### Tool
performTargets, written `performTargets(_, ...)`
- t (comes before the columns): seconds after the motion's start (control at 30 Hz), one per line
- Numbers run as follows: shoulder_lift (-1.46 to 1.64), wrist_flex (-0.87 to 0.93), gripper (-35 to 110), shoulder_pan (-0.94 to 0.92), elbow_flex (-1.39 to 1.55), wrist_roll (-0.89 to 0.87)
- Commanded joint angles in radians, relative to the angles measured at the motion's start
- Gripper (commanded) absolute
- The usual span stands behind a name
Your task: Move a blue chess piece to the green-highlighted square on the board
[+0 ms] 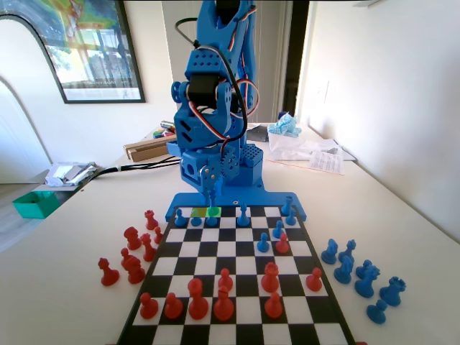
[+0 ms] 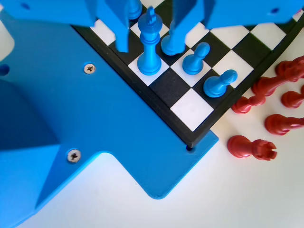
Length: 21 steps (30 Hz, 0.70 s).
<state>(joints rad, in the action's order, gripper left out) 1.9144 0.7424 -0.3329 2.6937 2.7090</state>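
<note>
Your pincer (image 2: 149, 40) hangs low over the back row of the board, its two jaws standing apart on either side of the blue chess piece (image 2: 150, 45), so it is released and grips nothing; from the wrist view I cannot tell whether either jaw touches the piece. That tall piece with the pointed top stands upright on a square in the row nearest the arm's base. In the fixed view the pincer tip (image 1: 210, 188) comes down right above the green-highlighted square (image 1: 213, 211), and the piece seems to stand on it or at its edge, though the pincer hides most of it there. A duller olive square (image 1: 196, 212) lies just beside the green one, on its left in that view.

Close to the tall piece in the wrist view stand two short blue pawns (image 2: 195, 59), one square and two squares off along the next row in, and another blue piece (image 2: 172, 42) sits right behind one jaw. Red pieces (image 2: 251, 146) lie on the desk (image 2: 237, 199) beyond the board's corner.

Watch your lift. The jaws are narrow around a top-heavy piece, so a slanted rise could clip its crown and tip it onto the pawns. Swinging sideways before you clear could also knock the piece behind the jaw.
</note>
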Motion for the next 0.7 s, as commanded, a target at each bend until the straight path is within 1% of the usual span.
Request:
performTargets(0.0, 0.014, 0.005, 19, -0.006, -0.011, 0.002)
performTargets(0.07, 0.014, 0.023, 19, -0.006, -0.028, 0.003)
performTargets(0.13, 0.014, 0.083, 19, -0.006, -0.074, 0.002)
performTargets(0.5, 0.051, 0.584, 16, 0.026, -0.48, -0.06)
performTargets(0.67, 0.144, 0.742, 9, 0.069, -0.615, -0.218)
